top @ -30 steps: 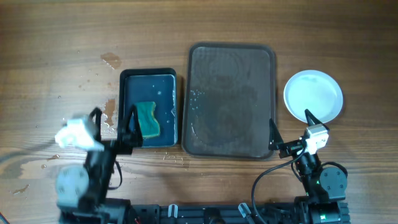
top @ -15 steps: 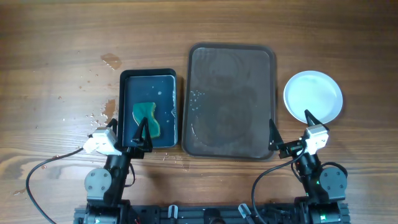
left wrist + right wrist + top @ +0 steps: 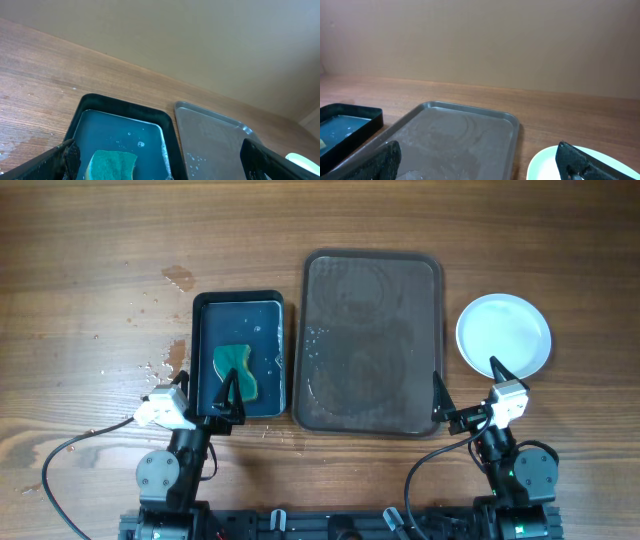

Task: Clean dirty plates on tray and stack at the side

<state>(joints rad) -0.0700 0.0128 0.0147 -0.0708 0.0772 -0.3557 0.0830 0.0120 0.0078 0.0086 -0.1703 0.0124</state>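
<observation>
The brown tray point(image 3: 372, 340) lies at the middle of the table, its surface wet with droplets. A plain white plate point(image 3: 503, 335) sits on the wood just right of it; whether more lie under it cannot be told. The right gripper point(image 3: 467, 383) hangs released, fingers spread, near the plate's near edge and the tray's near right corner, touching neither. The left gripper point(image 3: 207, 392), also spread, hovers over the near end of the black tray point(image 3: 238, 300), where a green sponge point(image 3: 236, 370) lies in water.

A green sponge point(image 3: 112, 163) lay in water in the black tray point(image 3: 127, 106), the brown tray point(image 3: 215, 140) just beside; the gripper point(image 3: 159, 150) gaped wide.
</observation>
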